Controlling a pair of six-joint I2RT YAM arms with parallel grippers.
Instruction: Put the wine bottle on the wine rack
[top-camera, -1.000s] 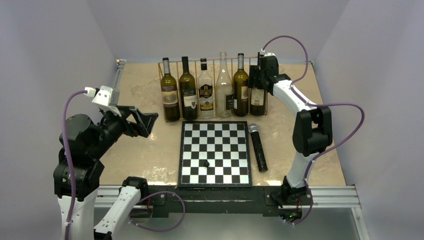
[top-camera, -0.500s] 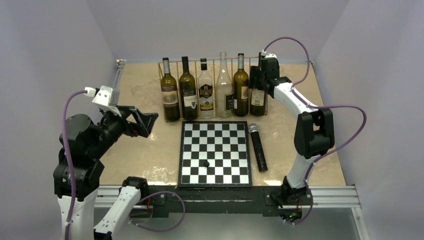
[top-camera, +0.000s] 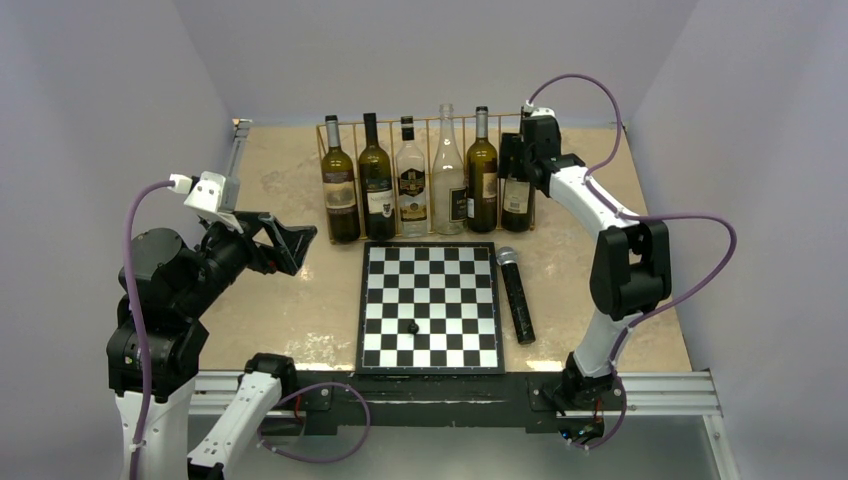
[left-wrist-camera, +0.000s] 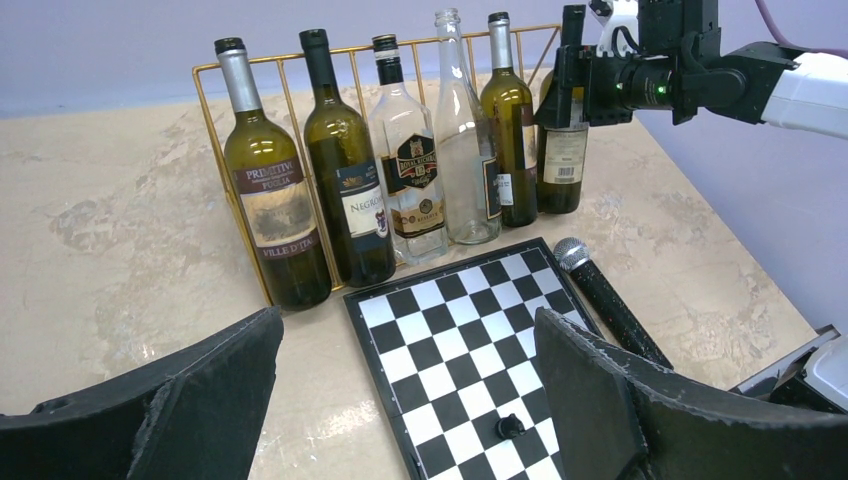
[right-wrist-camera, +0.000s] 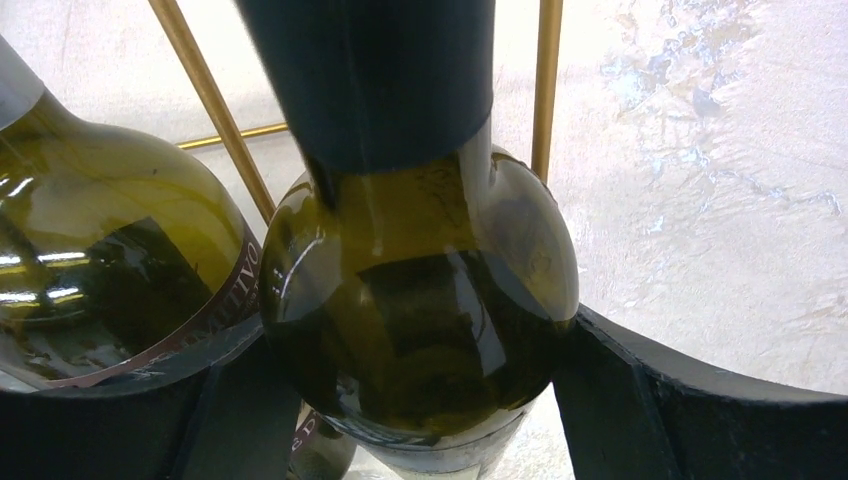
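The wine bottle (top-camera: 516, 195), dark green with a pale label, stands upright at the right end of the gold wire wine rack (top-camera: 321, 150). My right gripper (top-camera: 514, 162) sits around its shoulder. In the right wrist view the wine bottle (right-wrist-camera: 420, 300) fills the space between the black fingers (right-wrist-camera: 640, 400), and a thin strip of light shows beside the right one, so the right gripper (right-wrist-camera: 415, 400) is open. Gold bars of the wine rack (right-wrist-camera: 546, 90) stand behind the bottle. My left gripper (top-camera: 295, 240) hovers wide open and empty, well left of the rack.
Several other bottles (top-camera: 412, 185) fill the wine rack (left-wrist-camera: 272, 58) to the left of the wine bottle (left-wrist-camera: 562, 150). A chessboard (top-camera: 430, 305) with one black pawn (top-camera: 412, 327) lies in front. A black microphone (top-camera: 517, 295) lies to its right.
The right gripper's jaws have widened slightly around the wine bottle, and the right arm has shifted a touch to the right. The left arm has not moved.
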